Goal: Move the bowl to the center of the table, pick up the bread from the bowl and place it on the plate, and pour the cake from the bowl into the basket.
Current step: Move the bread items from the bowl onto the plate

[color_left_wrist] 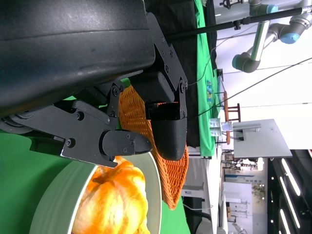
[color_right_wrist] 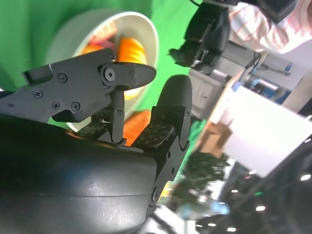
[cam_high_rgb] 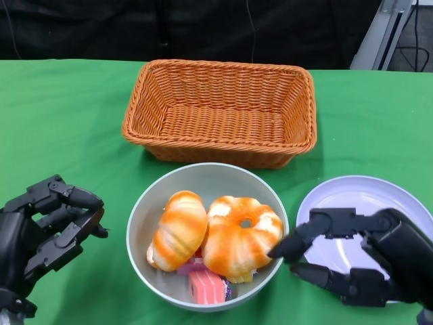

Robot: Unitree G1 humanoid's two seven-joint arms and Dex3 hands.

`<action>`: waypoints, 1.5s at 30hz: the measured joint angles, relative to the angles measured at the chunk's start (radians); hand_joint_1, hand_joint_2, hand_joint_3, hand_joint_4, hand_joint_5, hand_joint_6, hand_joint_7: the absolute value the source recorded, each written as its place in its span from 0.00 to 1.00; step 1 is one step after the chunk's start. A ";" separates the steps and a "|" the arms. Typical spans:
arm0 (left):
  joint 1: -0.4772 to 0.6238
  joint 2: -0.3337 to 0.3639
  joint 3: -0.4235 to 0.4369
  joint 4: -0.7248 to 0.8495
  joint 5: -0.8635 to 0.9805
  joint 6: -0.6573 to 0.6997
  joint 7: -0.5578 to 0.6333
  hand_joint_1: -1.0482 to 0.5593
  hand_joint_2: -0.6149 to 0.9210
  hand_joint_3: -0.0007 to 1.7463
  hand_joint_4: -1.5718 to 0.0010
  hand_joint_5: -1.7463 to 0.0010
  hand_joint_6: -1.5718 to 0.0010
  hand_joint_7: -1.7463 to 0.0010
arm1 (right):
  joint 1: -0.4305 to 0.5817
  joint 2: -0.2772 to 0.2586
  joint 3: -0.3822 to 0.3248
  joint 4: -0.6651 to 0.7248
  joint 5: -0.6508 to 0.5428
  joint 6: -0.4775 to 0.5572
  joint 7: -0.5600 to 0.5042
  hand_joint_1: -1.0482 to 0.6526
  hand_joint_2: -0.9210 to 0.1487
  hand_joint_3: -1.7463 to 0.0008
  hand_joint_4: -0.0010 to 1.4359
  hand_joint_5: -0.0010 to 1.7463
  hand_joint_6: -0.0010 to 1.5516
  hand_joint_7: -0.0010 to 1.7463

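A pale grey bowl (cam_high_rgb: 150, 203) stands in front of me on the green cloth. In it lie an orange croissant-shaped bread (cam_high_rgb: 179, 229), a round ring-shaped bread (cam_high_rgb: 240, 235) and a pink cake (cam_high_rgb: 206, 286) underneath. My right hand (cam_high_rgb: 355, 261) hovers over the white plate (cam_high_rgb: 379, 196), fingers apart, one fingertip above the bowl's right rim. My left hand (cam_high_rgb: 44, 227) is left of the bowl, fingers nearly closed, holding nothing. The wicker basket (cam_high_rgb: 223, 112) sits behind the bowl. The right wrist view shows the bowl (color_right_wrist: 141, 29) beyond my fingers (color_right_wrist: 168, 122).
Green cloth (cam_high_rgb: 61, 122) covers the table on all sides. The basket (color_left_wrist: 170, 170) and bowl rim (color_left_wrist: 153, 195) show close together in the left wrist view. A person's striped sleeve (color_right_wrist: 253, 24) and room furniture appear in the right wrist view.
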 measured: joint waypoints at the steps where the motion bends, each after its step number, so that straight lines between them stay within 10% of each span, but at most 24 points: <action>1: -0.001 -0.001 0.000 0.001 0.004 0.000 0.000 0.59 1.00 0.18 0.53 0.14 0.47 0.38 | -0.012 -0.005 0.001 -0.026 -0.016 0.010 0.000 0.38 0.00 0.97 0.47 0.42 0.49 0.19; 18: -0.022 -0.001 0.009 0.083 0.026 -0.043 0.000 0.58 1.00 0.19 0.51 0.17 0.44 0.44 | -0.316 -0.002 0.213 -0.170 -0.542 0.220 0.016 0.16 0.00 0.96 0.41 0.10 0.39 0.00; 28: -0.028 -0.004 0.007 0.085 0.043 -0.069 0.011 0.55 1.00 0.16 0.50 0.16 0.43 0.46 | -0.450 0.078 0.396 0.100 -0.942 0.287 -0.113 0.14 0.00 0.97 0.41 0.05 0.36 0.00; 45: -0.028 -0.023 0.028 0.085 0.028 -0.091 0.021 0.58 1.00 0.19 0.51 0.12 0.46 0.39 | -0.604 0.182 0.549 0.477 -1.115 0.356 -0.237 0.13 0.00 0.98 0.35 0.01 0.26 0.00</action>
